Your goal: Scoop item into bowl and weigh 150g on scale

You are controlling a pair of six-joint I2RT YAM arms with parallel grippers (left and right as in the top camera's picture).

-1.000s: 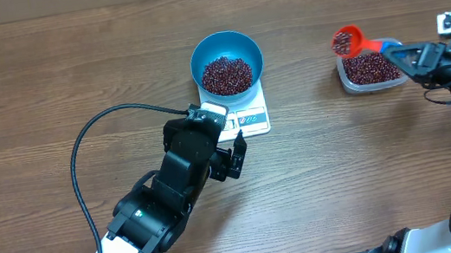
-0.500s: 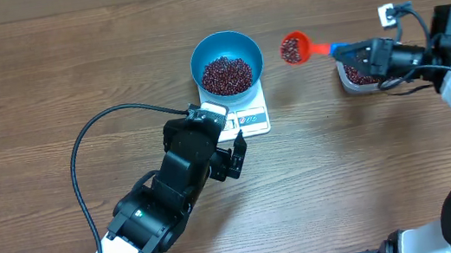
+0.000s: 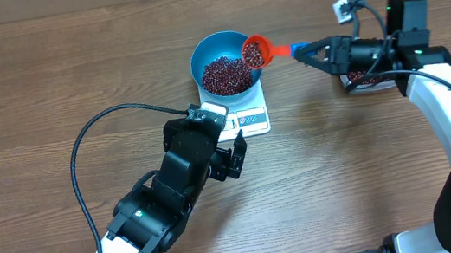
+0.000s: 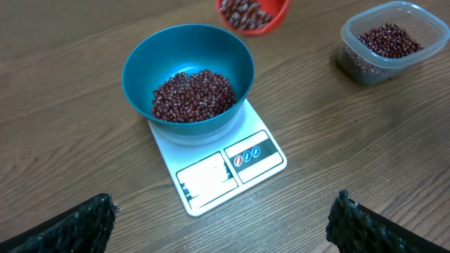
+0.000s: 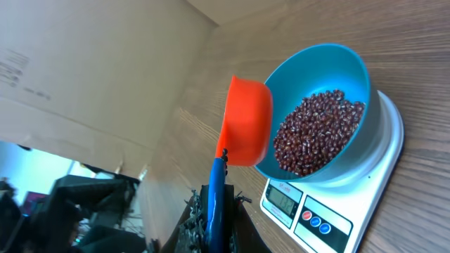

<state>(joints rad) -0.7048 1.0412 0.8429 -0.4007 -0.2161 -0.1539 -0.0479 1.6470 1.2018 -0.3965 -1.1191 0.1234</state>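
Beans (image 3: 227,75) piled in blue bowl (image 3: 199,58), bowl sits on white scale (image 3: 254,119), straight ahead of left gripper (image 4: 222,223) and centred between its fingers. Left jaws wide apart, holding nothing; strip of bare table (image 3: 28,83) between them and the scale's button edge. Right gripper (image 3: 309,51) jaws clamped on the blue handle of orange scoop (image 3: 255,52). Scoop cup, loaded with beans, sticks out ahead of right jaws, overlapping bowl rim on the near side; contact with rim can't tell. Clear tub (image 4: 357,69) of beans under and behind right gripper. Versus a second ago: scoop went from over tub across to bowl rim; left arm unchanged.
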